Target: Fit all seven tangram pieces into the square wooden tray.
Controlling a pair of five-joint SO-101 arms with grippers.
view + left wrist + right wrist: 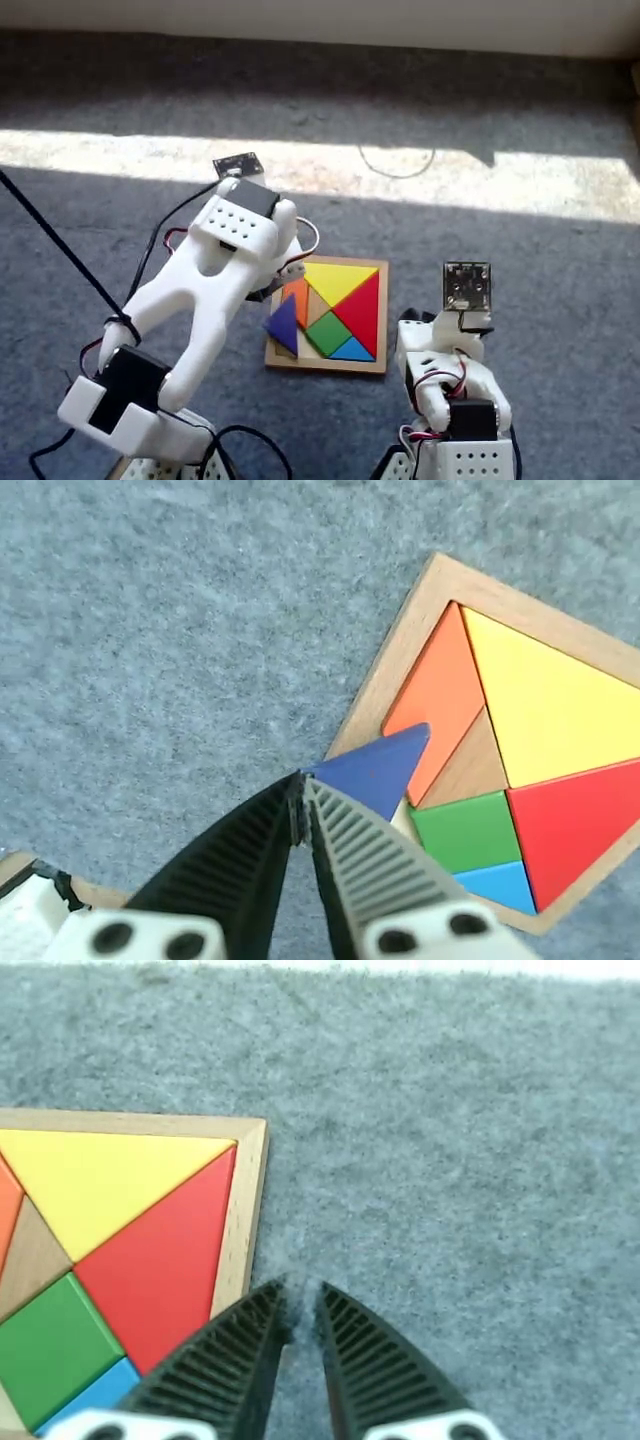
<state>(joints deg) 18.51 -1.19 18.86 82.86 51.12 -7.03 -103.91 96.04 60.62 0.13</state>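
Observation:
The square wooden tray (pixel 325 365) lies on the carpet between the arms. Yellow (pixel 345 282), red (pixel 365 315), green (pixel 325 332), light blue (pixel 352 350) and orange (pixel 297 298) pieces lie inside it. A dark blue triangle (pixel 375 770) rests tilted across the tray's rim (pixel 390 670) beside the orange piece (pixel 440 695). A wood-coloured triangle lies between orange, yellow and green. My left gripper (pixel 300 795) is shut, its tip at the blue triangle's (pixel 283 322) corner. My right gripper (pixel 300 1305) hangs just outside the tray's rim (pixel 250 1200) by the red piece (pixel 165 1270), fingers nearly together with nothing between them.
Grey carpet surrounds the tray, with a sunlit band and a loose wire (pixel 395 165) at the back. The left arm (pixel 215 290) stretches over the carpet left of the tray. Cables (pixel 60 250) run along the left side.

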